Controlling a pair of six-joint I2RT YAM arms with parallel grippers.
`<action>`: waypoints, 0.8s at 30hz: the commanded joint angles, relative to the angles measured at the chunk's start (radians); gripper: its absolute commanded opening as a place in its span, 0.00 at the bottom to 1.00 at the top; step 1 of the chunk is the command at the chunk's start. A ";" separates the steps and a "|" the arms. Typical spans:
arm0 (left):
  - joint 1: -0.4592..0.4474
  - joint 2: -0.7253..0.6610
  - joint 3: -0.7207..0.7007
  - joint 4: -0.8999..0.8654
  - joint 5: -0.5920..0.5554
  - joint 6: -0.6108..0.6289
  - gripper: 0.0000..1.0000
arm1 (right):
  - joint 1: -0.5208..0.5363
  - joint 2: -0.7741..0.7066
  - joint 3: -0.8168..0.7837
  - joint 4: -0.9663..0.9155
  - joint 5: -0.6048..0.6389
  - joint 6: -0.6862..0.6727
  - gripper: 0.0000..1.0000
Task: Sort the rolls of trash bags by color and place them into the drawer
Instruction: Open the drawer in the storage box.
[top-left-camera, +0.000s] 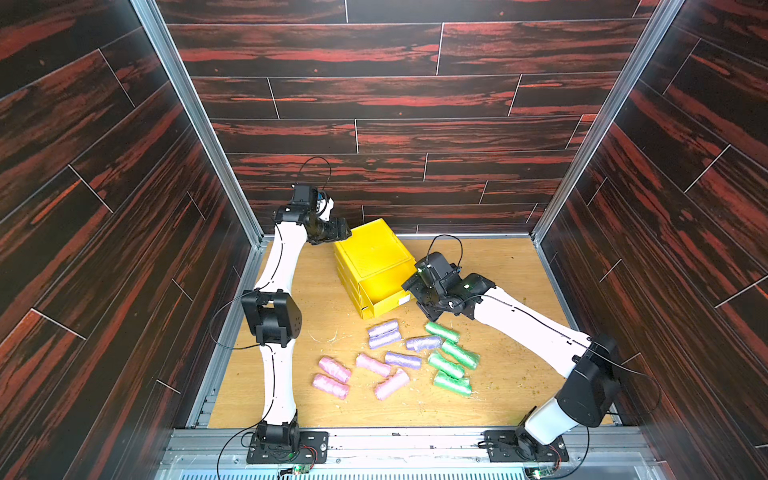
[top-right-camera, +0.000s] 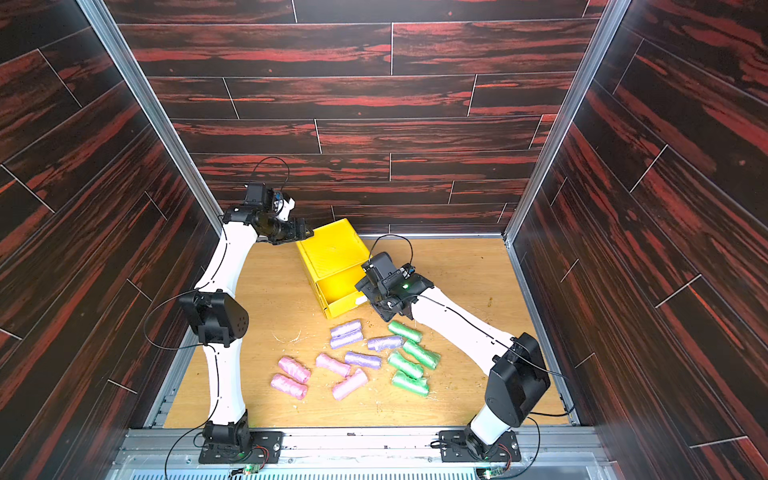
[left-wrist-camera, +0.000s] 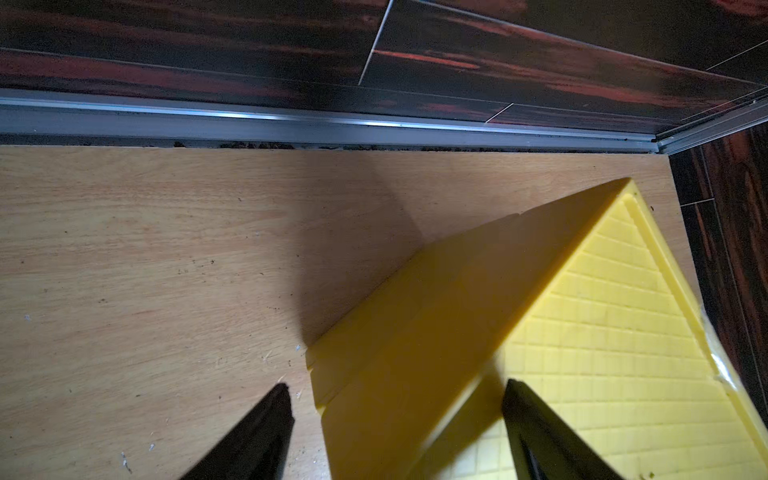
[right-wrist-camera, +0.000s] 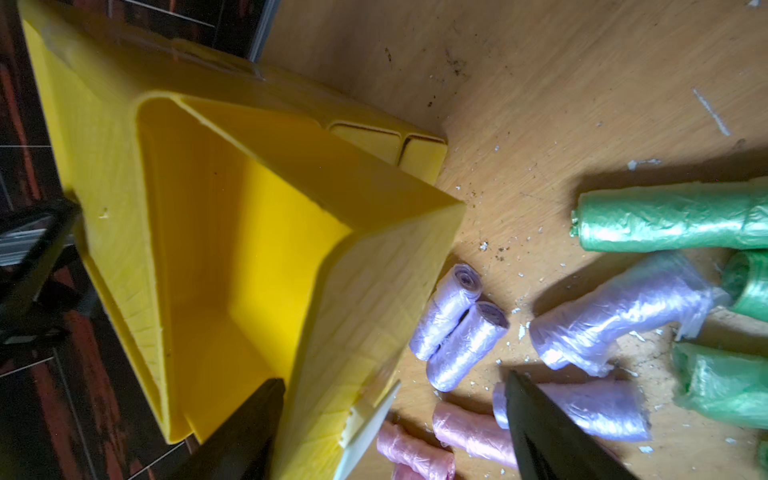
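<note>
Where the drawer (right-wrist-camera: 365, 291) stands open, its white tab (right-wrist-camera: 370, 415) is blurred.

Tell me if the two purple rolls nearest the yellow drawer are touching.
Touching: the right wrist view shows the purple rolls lying flank to flank.

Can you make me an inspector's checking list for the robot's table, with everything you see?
Surface: light wooden table, flat and dusty.
Job's things: yellow drawer chest with its open drawer empty. Four pink rolls, four purple rolls and four green rolls all lie on the table.
Clutter: crumbs and white shreds around the rolls.
Grippers: left gripper open, at the chest's back corner. Right gripper open, astride the open drawer's front wall.
Cables: black cables loop off both arms, clear of the rolls.
Surroundings: dark red wood-look walls and a metal frame.
</note>
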 joint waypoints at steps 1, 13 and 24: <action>-0.006 -0.027 -0.028 -0.100 -0.036 0.024 0.83 | -0.019 -0.001 -0.005 -0.046 -0.014 -0.038 0.86; -0.006 -0.018 -0.022 -0.099 -0.031 0.021 0.83 | -0.030 -0.090 -0.058 -0.079 0.007 -0.061 0.84; -0.006 -0.018 -0.019 -0.097 -0.009 0.013 0.83 | -0.030 -0.079 0.048 -0.101 0.055 -0.136 0.84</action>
